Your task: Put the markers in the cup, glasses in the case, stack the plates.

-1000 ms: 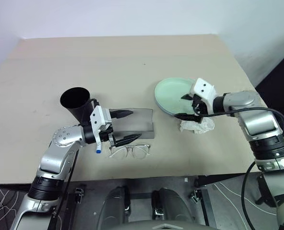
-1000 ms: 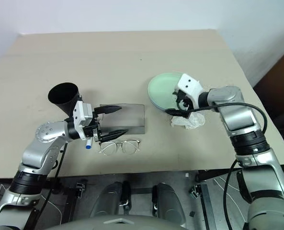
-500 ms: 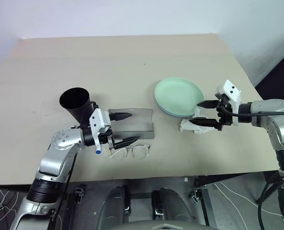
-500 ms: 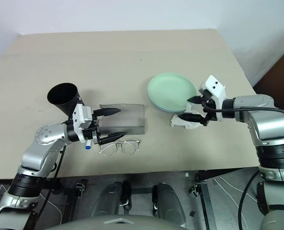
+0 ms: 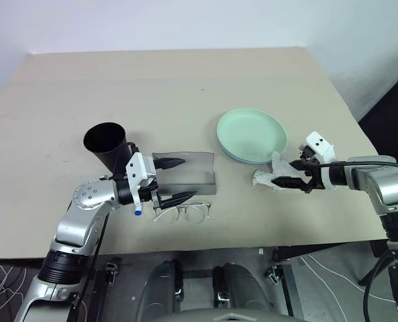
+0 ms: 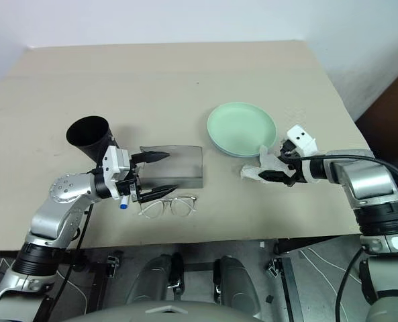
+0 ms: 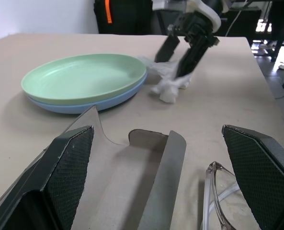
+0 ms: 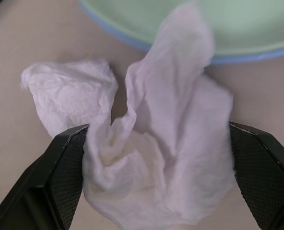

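Observation:
The mint green plate (image 5: 252,133) rests on the blue plate (image 7: 86,103) at the right of the table. My right gripper (image 5: 290,174) is open just in front of them, its fingers (image 8: 65,177) on either side of a crumpled white tissue (image 8: 151,158). The open grey case (image 5: 188,173) lies at the middle, and my left gripper (image 5: 186,178) stands open across its near end. The glasses (image 5: 182,212) lie on the table in front of the case. A marker's blue cap (image 5: 137,211) pokes out under my left wrist. The black cup (image 5: 105,141) stands upright at the left.
The tan table (image 5: 158,87) stretches far back behind the objects. Its right edge (image 5: 360,131) runs close past my right gripper, and its front edge (image 5: 239,245) is just below the glasses.
My right gripper has swung off the plates, to the right and down, rolled over, and now straddles the tissue. The left arm has held still.

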You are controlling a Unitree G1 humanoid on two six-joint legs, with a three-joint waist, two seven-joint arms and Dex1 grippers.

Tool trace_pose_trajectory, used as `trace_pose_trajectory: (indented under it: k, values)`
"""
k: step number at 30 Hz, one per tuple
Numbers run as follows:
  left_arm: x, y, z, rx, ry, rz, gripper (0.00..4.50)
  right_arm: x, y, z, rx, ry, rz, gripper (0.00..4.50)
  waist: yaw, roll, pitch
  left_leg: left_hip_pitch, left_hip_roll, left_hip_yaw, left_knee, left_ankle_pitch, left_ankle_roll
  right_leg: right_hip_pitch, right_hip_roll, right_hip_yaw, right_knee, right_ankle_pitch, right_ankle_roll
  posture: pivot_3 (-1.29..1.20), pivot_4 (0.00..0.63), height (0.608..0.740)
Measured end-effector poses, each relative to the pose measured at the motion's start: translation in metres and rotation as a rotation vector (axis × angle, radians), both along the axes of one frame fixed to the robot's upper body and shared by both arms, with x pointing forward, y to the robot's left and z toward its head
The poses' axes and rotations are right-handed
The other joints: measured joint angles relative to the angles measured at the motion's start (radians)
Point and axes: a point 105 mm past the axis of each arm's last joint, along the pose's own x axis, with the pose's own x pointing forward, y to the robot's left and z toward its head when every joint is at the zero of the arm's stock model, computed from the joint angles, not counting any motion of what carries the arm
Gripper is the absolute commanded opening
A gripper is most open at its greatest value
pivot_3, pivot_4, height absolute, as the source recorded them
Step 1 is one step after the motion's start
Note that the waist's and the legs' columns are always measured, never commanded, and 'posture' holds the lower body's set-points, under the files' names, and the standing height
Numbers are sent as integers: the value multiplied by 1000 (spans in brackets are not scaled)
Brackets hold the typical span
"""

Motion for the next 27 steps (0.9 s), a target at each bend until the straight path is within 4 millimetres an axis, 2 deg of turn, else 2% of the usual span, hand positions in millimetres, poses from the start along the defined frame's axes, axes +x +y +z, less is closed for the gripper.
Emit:
trace_pose_trajectory:
  k: [4,7,12,18,22,24,27]
  values:
    - [1,1,-2,1,8,2,4500,0,0,0,-11,-3,7,4463,0,0,0,0,0,0,0,0,0,0,0,0,0,0,0,0,150,715]
    - [1,1,-2,2,7,0,4500,0,0,-1,-28,-16,21,3886,0,0,0,0,0,0,0,0,0,0,0,0,0,0,0,0,150,715]
    - [2,1,-3,3,10,3,4500,-7,0,-3,-43,-21,66,2160,1,0,0,0,0,0,0,0,0,0,0,0,0,0,1,0,150,715]
    - [2,2,-3,2,6,4,4500,-10,-1,4,-56,-35,96,70,2,0,0,0,0,0,0,0,0,0,0,0,0,0,1,0,150,715]
    - [2,2,-3,3,4,4,4500,-10,2,19,-36,-74,123,29,1,0,0,0,0,0,0,0,0,0,0,0,0,0,1,0,150,715]
    - [2,3,-3,3,4,5,4500,-6,5,37,11,-122,125,29,-1,1,1,0,0,0,0,0,0,0,0,0,0,0,1,0,150,715]
    - [1,3,-2,3,3,6,4500,6,16,76,97,-251,131,29,-2,1,1,0,0,0,-1,0,0,0,1,0,0,0,1,0,150,715]
